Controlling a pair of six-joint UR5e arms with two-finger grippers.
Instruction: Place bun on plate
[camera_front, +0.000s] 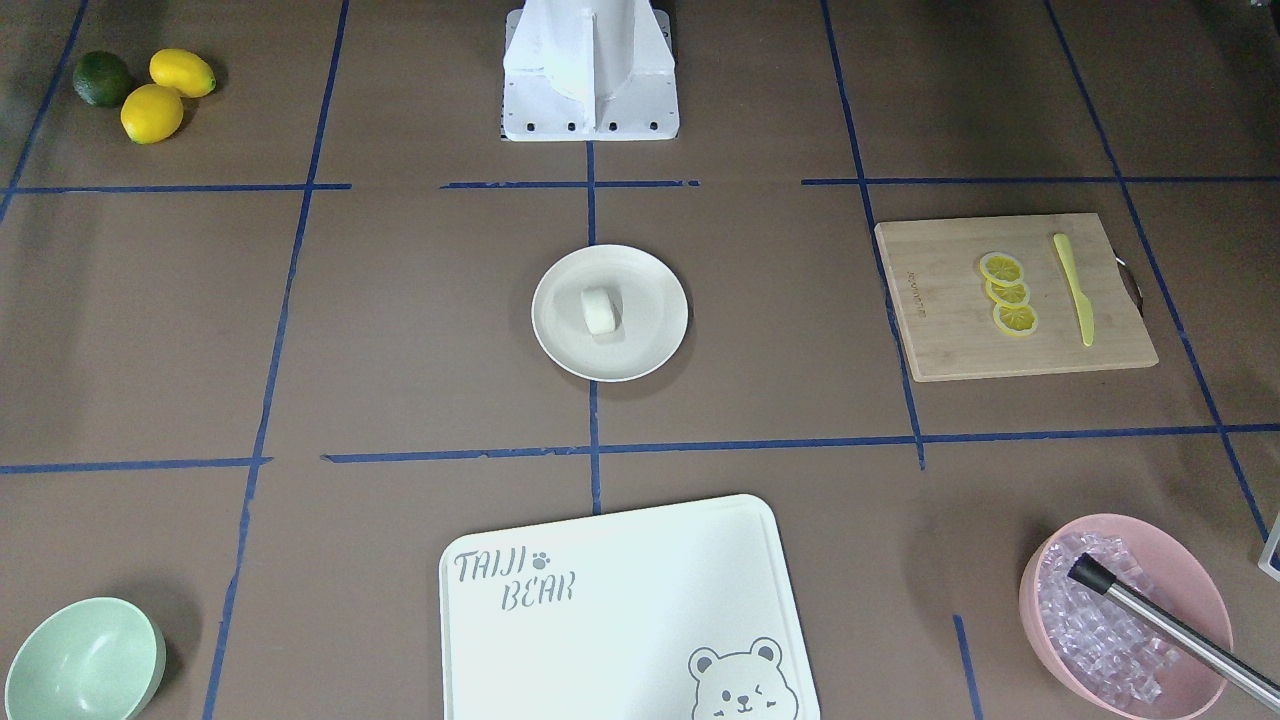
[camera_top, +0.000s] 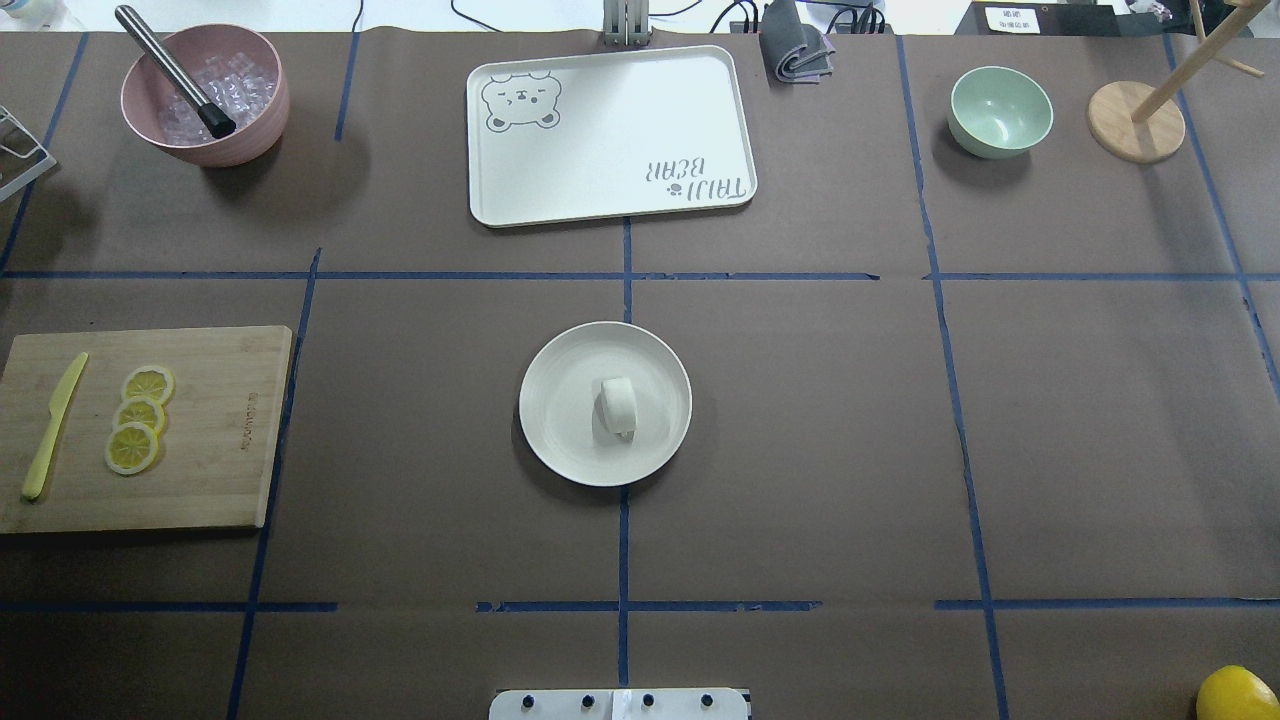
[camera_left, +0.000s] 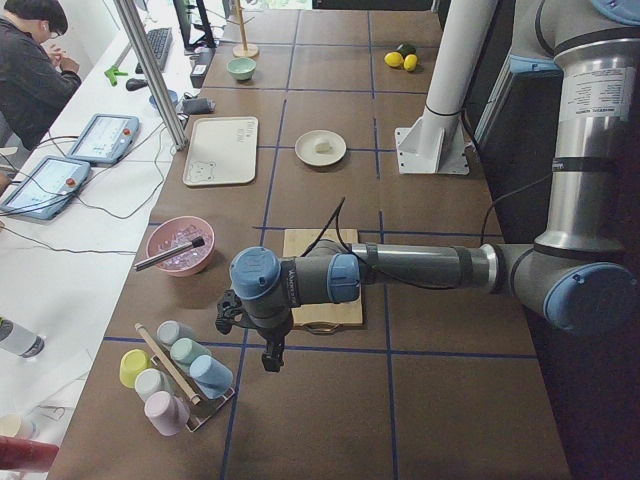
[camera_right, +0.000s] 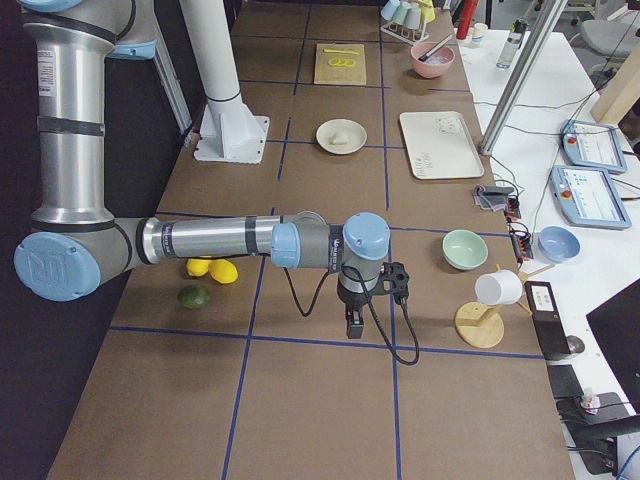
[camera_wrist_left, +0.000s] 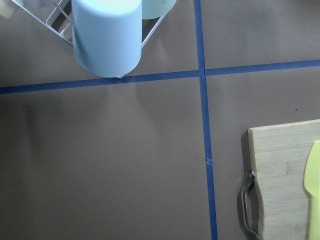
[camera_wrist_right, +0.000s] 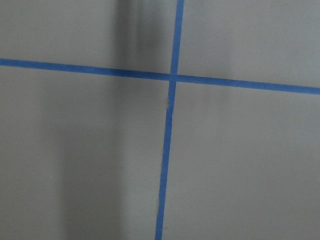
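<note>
The small white bun (camera_front: 600, 310) (camera_top: 618, 407) rests near the middle of the round cream plate (camera_front: 655, 335) (camera_top: 558, 425) at the table's centre, with nothing touching it. From the table's ends the bun (camera_left: 321, 146) (camera_right: 342, 133) shows small on the plate (camera_left: 305, 153) (camera_right: 325, 140). My left gripper (camera_left: 268, 358) hangs over the table's left end, far from the plate, beside a cup rack. At the opposite end my right gripper (camera_right: 352, 328) hangs just as far away. Both show only in the side views, so I cannot tell whether either is open or shut.
A bear-printed board (camera_top: 610, 135) lies beyond the plate. A wooden cutting board (camera_top: 150, 430) carries lemon slices and a yellow knife. A pink bowl of ice (camera_top: 205, 95), a green bowl (camera_top: 1000, 110), a cup rack (camera_left: 175, 375) and lemons (camera_front: 155, 95) stand around. A person (camera_left: 35, 65) sits at a side desk.
</note>
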